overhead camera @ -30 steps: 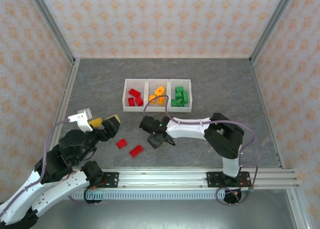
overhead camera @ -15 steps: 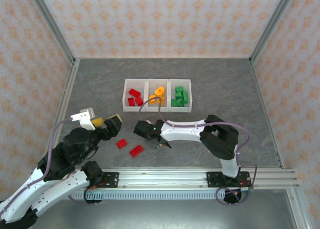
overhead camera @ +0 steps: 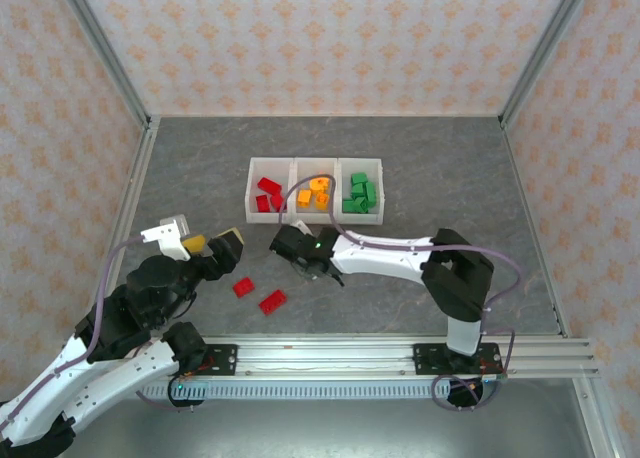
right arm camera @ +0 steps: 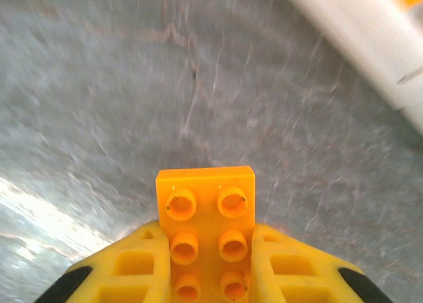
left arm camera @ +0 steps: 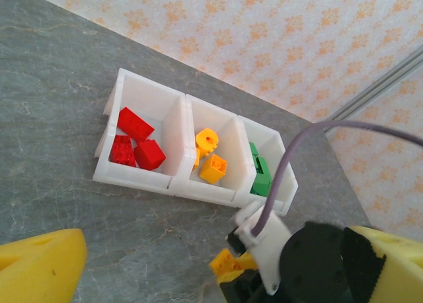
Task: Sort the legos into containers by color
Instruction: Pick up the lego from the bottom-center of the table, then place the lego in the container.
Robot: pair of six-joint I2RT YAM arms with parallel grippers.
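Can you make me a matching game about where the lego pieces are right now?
Things:
1. round orange piece
2. green legos
3. loose red legos
4. studded orange brick

Places:
A. on the table, near the arms
B. gripped in the right pincer
C. in the middle container
D. in the right-end container

Pairs: 1-C, 2-D, 3-A, 4-B.

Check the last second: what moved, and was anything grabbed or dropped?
The right gripper rose over the table, shifting slightly toward the bins. It is shut on an orange brick, which it grabbed in that second, and no release shows. The left gripper stayed open where it was. The two loose red bricks and the bins' contents are unchanged.
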